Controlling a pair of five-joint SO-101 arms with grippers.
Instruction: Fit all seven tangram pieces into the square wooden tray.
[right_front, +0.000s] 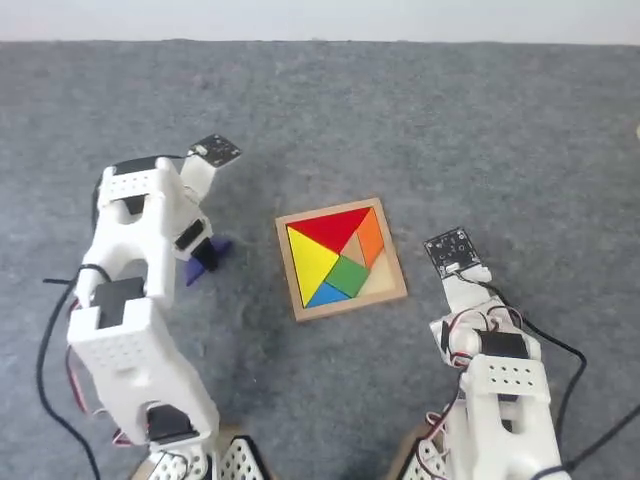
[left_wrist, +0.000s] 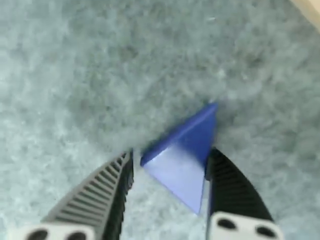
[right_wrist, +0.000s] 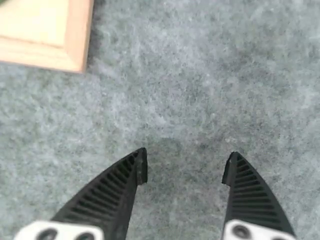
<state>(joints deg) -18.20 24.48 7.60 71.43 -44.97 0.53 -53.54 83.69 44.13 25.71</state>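
Item 1. Left arm (right_front: 135, 300), white, rises tallest at the near left of the table (right_front: 450, 120), which carries a grey felt-like cover.

Item 2. Right arm (right_front: 500, 385), white, at the near right, its wrist pointing toward the tray's right-hand side.

Item 3. Right gripper (right_wrist: 186, 155): jaws spread wide, nothing between them, poised over bare grey cover. One corner of the tray (right_wrist: 75, 45) lies near it, apart from the fingers.

Item 4. Square wooden tray, set slightly askew at mid-table between the two arms. Contents:
- red triangle (right_front: 335, 228) along the far side;
- yellow triangle (right_front: 308, 262) at the left;
- orange piece (right_front: 371, 238) at the right;
- green square (right_front: 348, 275) near the middle;
- light-blue triangle (right_front: 327, 294) at the near edge.

Pale tray floor shows at the near right corner.

Item 5. Blue triangle (left_wrist: 182, 160), dark, on the cover just left of the tray, outside it and tilted.

Item 6. Left gripper (left_wrist: 171, 154): jaws drawn in on the blue triangle, one finger (left_wrist: 225, 185) flat against its edge, the other at its opposite corner.
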